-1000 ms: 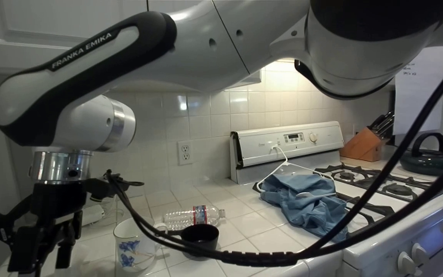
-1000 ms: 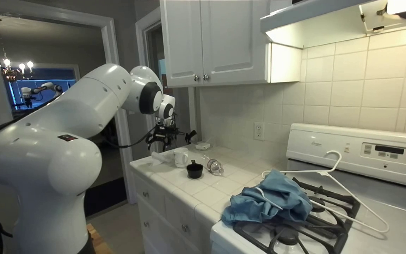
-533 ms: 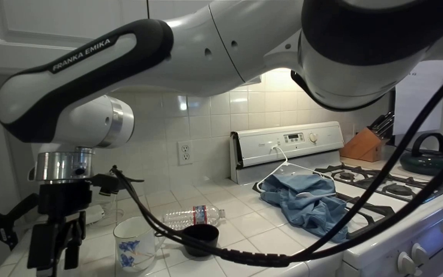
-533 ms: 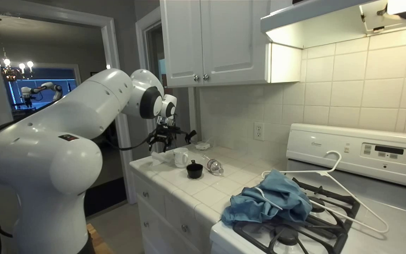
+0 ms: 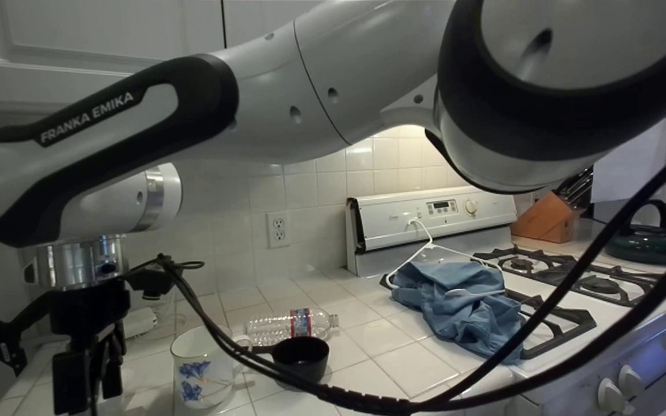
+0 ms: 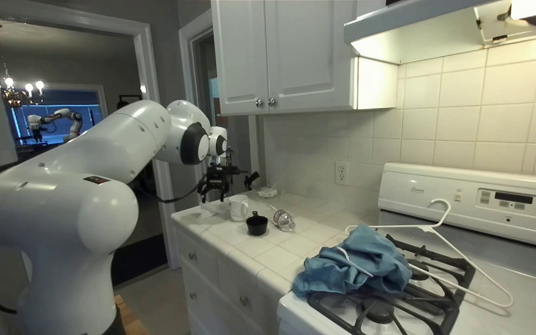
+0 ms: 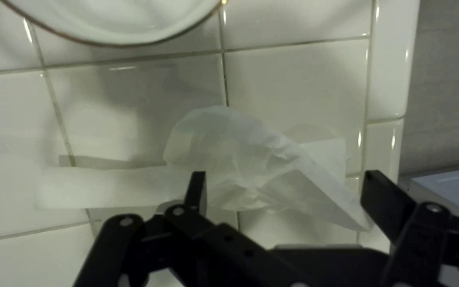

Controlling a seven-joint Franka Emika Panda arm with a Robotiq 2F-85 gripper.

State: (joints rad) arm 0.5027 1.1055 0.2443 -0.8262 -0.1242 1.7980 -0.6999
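A crumpled sheet of thin white paper lies on the tiled counter near its edge. My gripper is above it in the wrist view, its fingers wide apart on either side of the paper and nothing held. Whether a fingertip touches the paper's right corner, I cannot tell. In an exterior view the gripper hangs over the counter's far end, with part of the paper below. Beside it stands a white mug with blue flowers; its gold rim shows at the top of the wrist view.
Near the mug are a black measuring cup and a clear plastic bottle on its side. A black clamp-like object stands at the counter's end. Blue cloth and a white hanger lie on the stove.
The arm has come lower, and the gripper sits slightly nearer the counter in an exterior view. The fingers remain apart. The mug, cup, bottle and cloth have not moved.
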